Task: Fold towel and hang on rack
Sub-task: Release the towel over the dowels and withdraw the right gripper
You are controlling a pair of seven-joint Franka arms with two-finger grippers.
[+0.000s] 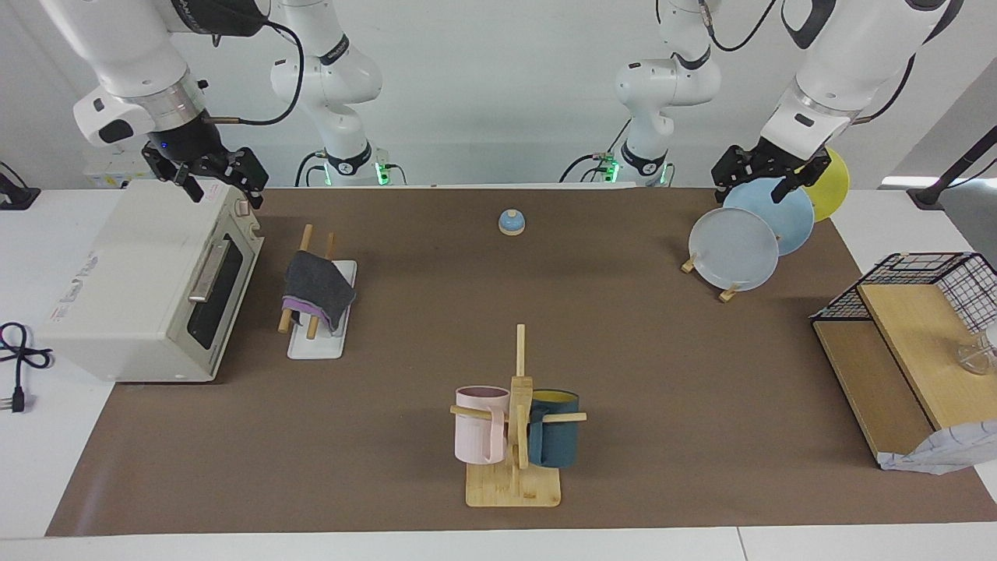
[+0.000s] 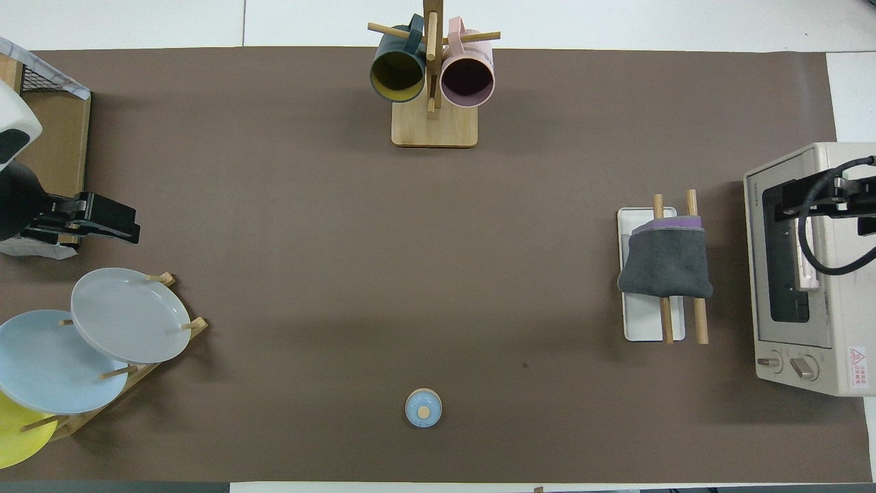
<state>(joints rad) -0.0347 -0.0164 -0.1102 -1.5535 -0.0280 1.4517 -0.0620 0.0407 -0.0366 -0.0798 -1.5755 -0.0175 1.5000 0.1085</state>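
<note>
The towel [image 1: 318, 290] is folded, grey face out with a purple edge showing, and draped across both rods of the rack [image 1: 321, 331]. The rack stands on the brown mat [image 1: 623, 483] toward the right arm's end of the desk, just beside the toaster oven [image 1: 148, 288], whose door faces it. The rods' long axis runs from the robots' edge toward the opposite edge; the towel sits on the half farther from the robots.

The right gripper [image 1: 209, 176] hangs over the oven's top, jaws wide, holding nothing; it is the nearer arm. The left gripper [image 1: 767, 175] waits over the plate stand [image 1: 736, 245], also wide and empty.

Judgement: hanging looks done. Open mat lies around the rack except oven-side.
</note>
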